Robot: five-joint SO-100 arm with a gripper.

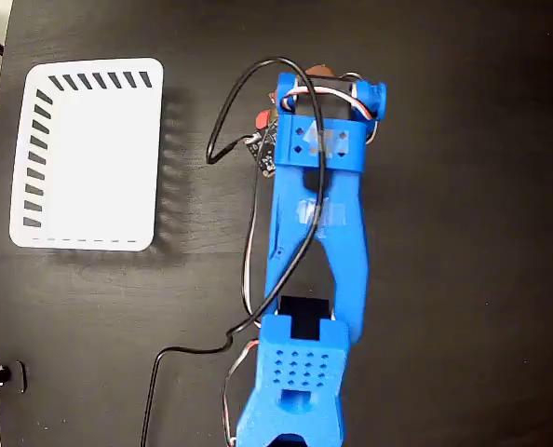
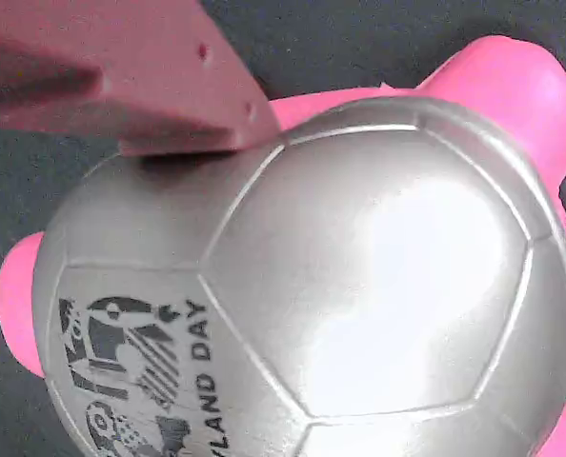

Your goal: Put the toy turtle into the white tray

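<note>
One finger (image 2: 121,86) touching the toy turtle (image 2: 340,286) shell's upper edge, grip unclear, well apart from the white tray (image 1: 87,155).

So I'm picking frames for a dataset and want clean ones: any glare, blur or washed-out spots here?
Wrist view: a broad white glare patch on the toy turtle, whose shell fills the frame; the finger at top left is soft and out of focus. Fixed view: the white tray floor is washed out, with a soft shadow on the dark table.
</note>
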